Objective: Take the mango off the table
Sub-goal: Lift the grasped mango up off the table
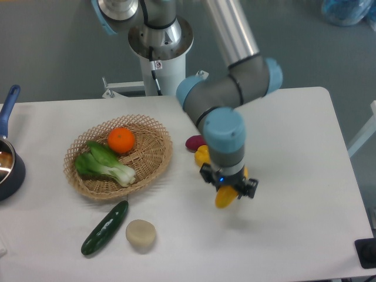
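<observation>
The mango is a smooth yellow-orange oval, seen just below the gripper's black fingers over the white table, right of centre. My gripper points straight down and is shut on the mango, whose upper part is hidden between the fingers. The mango hangs clear of the tabletop.
A yellow bell pepper and a purple vegetable lie just behind the gripper. A wicker basket at the left holds an orange and bok choy. A cucumber and a beige disc lie in front. A pot stands at the left edge.
</observation>
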